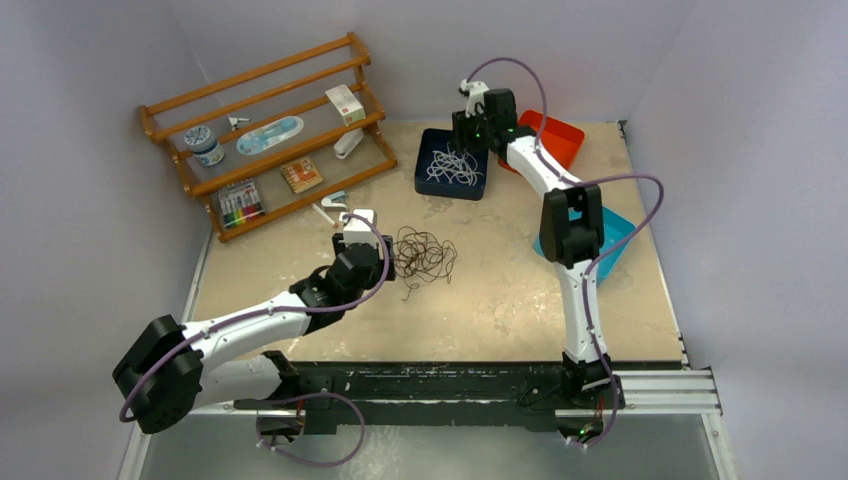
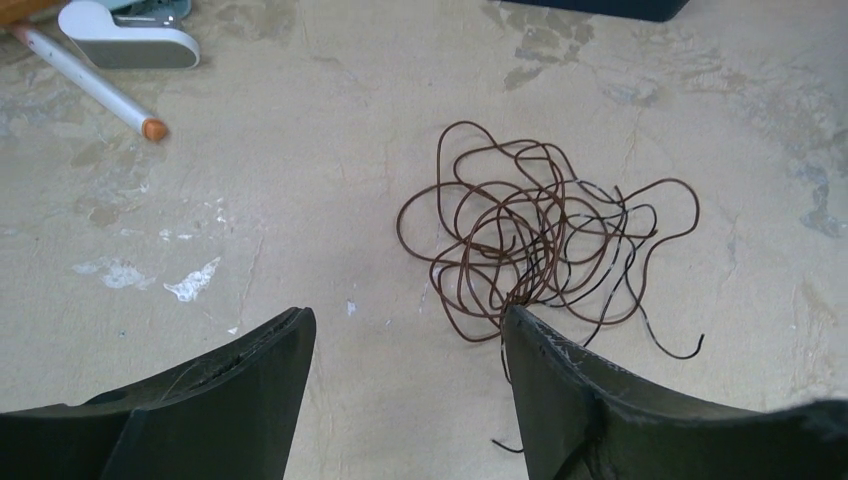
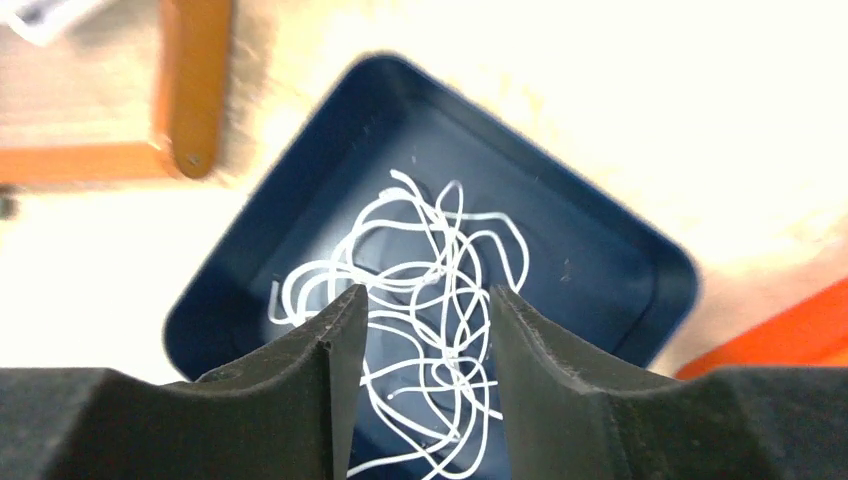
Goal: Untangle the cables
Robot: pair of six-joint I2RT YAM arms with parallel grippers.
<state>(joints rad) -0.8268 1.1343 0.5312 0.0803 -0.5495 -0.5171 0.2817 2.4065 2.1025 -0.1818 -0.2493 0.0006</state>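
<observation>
Left wrist: thin, curly brown cables (image 2: 531, 250)

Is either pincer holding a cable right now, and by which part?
Nothing is held. The left pincer stands open beside the brown cable tangle; the right pincer is open above the white cables lying in the navy tray.

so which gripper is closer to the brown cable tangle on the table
Left. The left gripper sits right beside the brown tangle, open jaws facing it. The right gripper is far off at the back, above the dark blue tray holding the white cables.
</observation>
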